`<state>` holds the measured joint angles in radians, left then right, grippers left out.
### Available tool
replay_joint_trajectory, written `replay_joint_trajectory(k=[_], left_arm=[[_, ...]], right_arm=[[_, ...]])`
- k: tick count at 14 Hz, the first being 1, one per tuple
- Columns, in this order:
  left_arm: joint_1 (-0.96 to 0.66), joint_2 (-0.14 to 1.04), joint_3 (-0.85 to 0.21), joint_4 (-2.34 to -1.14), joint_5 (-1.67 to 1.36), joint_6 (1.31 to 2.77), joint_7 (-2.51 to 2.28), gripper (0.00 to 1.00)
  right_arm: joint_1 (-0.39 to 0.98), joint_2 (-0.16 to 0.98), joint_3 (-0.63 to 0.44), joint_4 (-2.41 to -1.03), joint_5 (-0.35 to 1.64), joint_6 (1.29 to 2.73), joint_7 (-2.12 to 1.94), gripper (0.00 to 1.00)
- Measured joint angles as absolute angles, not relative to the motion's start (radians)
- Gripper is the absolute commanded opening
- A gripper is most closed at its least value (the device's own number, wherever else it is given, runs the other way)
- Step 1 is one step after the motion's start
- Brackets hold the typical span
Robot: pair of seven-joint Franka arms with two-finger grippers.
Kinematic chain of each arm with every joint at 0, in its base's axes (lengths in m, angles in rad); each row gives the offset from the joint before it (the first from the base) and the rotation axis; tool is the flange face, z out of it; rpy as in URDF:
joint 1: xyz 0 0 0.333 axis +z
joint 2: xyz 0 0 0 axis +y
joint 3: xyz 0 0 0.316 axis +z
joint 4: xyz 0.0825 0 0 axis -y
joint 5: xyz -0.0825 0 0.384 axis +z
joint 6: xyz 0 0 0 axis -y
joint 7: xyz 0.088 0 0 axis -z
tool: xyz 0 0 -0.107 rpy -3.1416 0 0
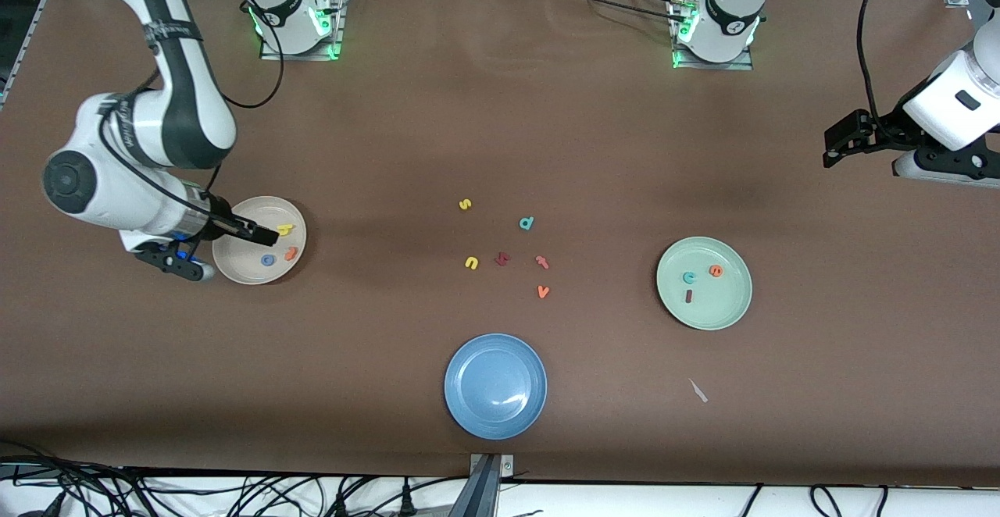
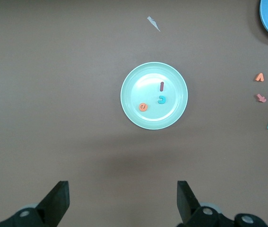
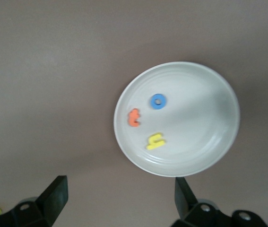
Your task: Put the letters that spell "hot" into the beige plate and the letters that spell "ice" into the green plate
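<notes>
The beige plate (image 1: 258,212) lies toward the right arm's end of the table. It holds a yellow h (image 1: 285,229), a blue o (image 1: 268,260) and an orange t (image 1: 291,253). My right gripper (image 1: 234,247) hangs open and empty over that plate's edge; in its wrist view the plate (image 3: 204,118) lies ahead of the open gripper (image 3: 119,196). The green plate (image 1: 704,310) holds a teal c (image 1: 690,277), an orange e (image 1: 715,270) and a dark red i (image 1: 689,296). My left gripper (image 1: 840,142) waits open, high over the table's end, seen empty (image 2: 123,198) in its wrist view.
A blue plate (image 1: 495,385) sits near the front camera. Between the plates lie loose letters: yellow s (image 1: 465,205), teal d (image 1: 526,223), yellow u (image 1: 471,262), a dark red letter (image 1: 502,258), pinkish t (image 1: 541,262), orange v (image 1: 543,291). A pale scrap (image 1: 698,390) lies nearer the camera than the green plate.
</notes>
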<state>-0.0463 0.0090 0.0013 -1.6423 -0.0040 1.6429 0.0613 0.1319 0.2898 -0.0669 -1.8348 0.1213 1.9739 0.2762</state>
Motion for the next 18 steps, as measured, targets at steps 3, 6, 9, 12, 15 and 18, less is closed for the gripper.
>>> replay_joint_trajectory(k=[3, 6, 9, 12, 15, 18], left_arm=[[-0.046, 0.009, 0.001, -1.64, -0.004, 1.643, 0.061, 1.0], [-0.046, 0.009, 0.001, -1.636, -0.004, 1.642, 0.061, 1.0], [-0.046, 0.009, 0.001, -1.635, -0.004, 1.641, 0.061, 1.0], [-0.047, 0.009, 0.001, -1.631, -0.004, 1.638, 0.061, 1.0], [-0.048, 0.009, 0.001, -1.619, -0.004, 1.628, 0.061, 1.0], [-0.05, 0.009, 0.001, -1.617, -0.004, 1.626, 0.061, 1.0]], right_arm=[[0.097, 0.172, -0.05, -1.819, 0.097, 1.842, 0.164, 1.0], [0.098, 0.047, -0.045, -1.788, 0.07, 1.644, 0.151, 1.0], [0.101, -0.019, -0.052, -1.788, -0.002, 1.564, 0.119, 1.0], [0.109, -0.021, -0.093, -1.786, -0.012, 1.558, 0.073, 1.0], [0.11, -0.017, -0.111, -1.762, -0.012, 1.559, 0.066, 1.0], [0.11, -0.007, -0.112, -1.715, -0.013, 1.572, 0.078, 1.0]])
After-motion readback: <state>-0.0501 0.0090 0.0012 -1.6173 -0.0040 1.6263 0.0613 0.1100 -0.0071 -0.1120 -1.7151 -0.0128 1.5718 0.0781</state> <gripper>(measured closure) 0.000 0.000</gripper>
